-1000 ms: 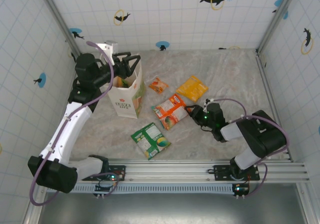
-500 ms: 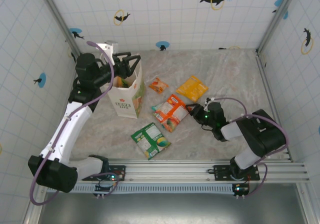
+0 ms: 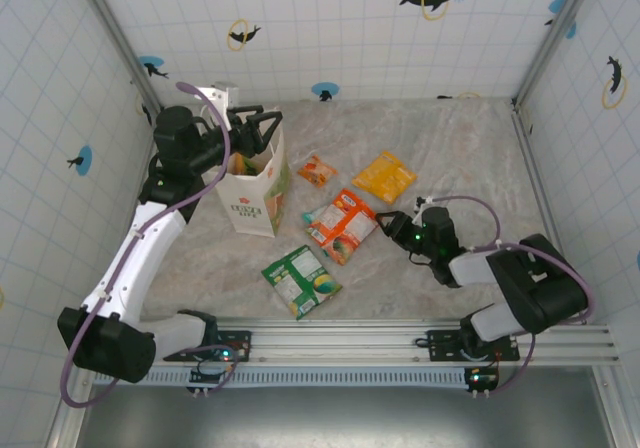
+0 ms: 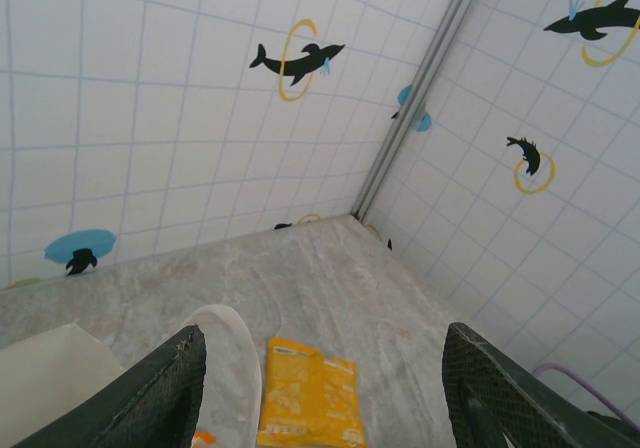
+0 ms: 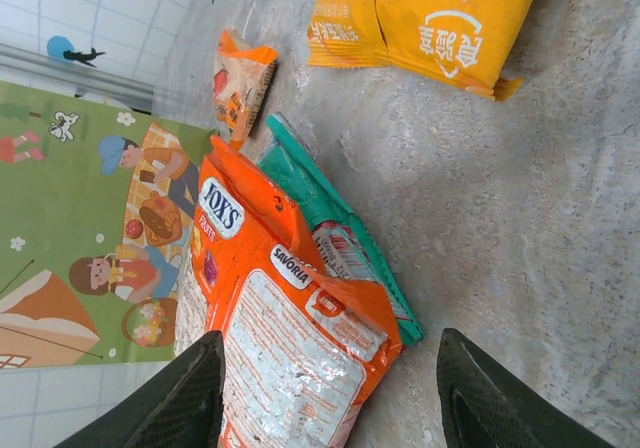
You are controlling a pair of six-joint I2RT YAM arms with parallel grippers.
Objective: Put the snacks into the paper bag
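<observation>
The white paper bag point(image 3: 252, 196) stands upright at the left, its green picture side point(image 5: 90, 238) facing the snacks. My left gripper point(image 3: 268, 126) hovers open over the bag's mouth, a white handle point(image 4: 236, 360) lying against one finger. On the table lie a small orange packet point(image 3: 317, 171), a yellow-orange packet point(image 3: 384, 176), a green packet point(image 3: 300, 280) and an orange-red packet point(image 3: 342, 224). The orange-red packet point(image 5: 290, 348) lies on a teal-edged packet point(image 5: 345, 238). My right gripper point(image 5: 330, 340) is low and open, its fingers either side of the orange-red packet's near corner.
Tiled walls with dolphin stickers close in the table on three sides, with metal posts point(image 3: 112, 30) in the back corners. The marble-patterned table point(image 3: 460, 158) lies bare at the back right. A rail point(image 3: 400, 340) runs along the near edge.
The orange-red packet lies in about the same place. My right arm's elbow has swung out to the right. The left arm and the bag have stayed put.
</observation>
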